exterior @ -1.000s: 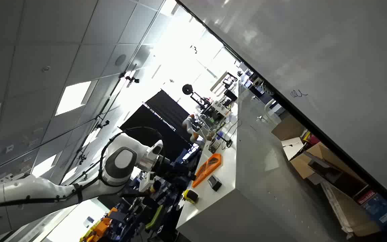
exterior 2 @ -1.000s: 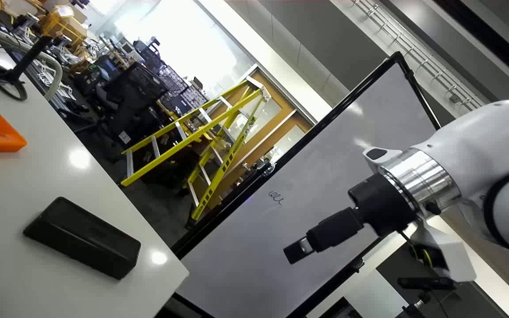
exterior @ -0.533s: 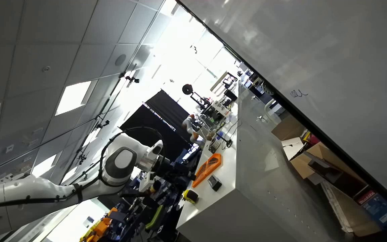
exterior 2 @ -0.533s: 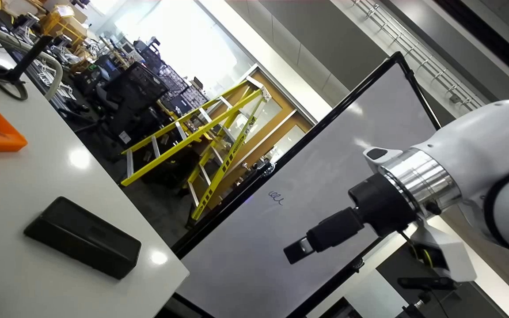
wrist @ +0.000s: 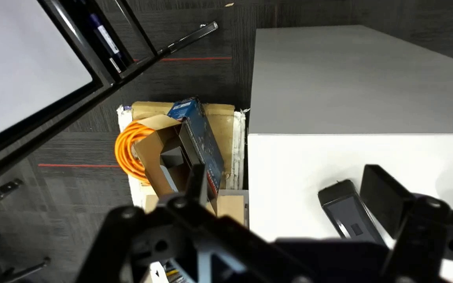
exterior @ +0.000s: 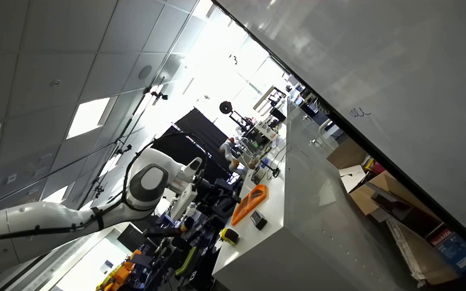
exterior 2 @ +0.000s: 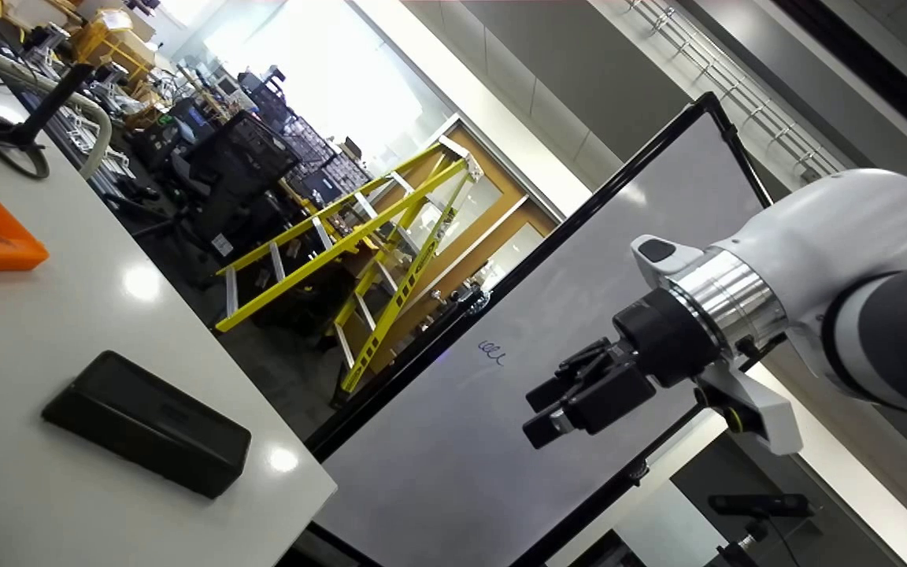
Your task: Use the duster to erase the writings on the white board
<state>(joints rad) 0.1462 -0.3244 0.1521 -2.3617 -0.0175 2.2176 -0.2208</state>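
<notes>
Your black tool [wrist: 289,188] gapes. The wrist view's lower right shows a black oblong duster [wrist: 346,210] on the white surface [wrist: 283,169].

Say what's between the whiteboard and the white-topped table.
Wrist view, from whiteboard to table: an orange coil, an open cardboard box, a blue box, more cardboard and dark floor.

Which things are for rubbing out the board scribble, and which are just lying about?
For the job:
open pincer
black block, likely the duster
white board
scribble on it

Probably just there:
yellow ladder
orange coil
blue box
orange slab
</notes>
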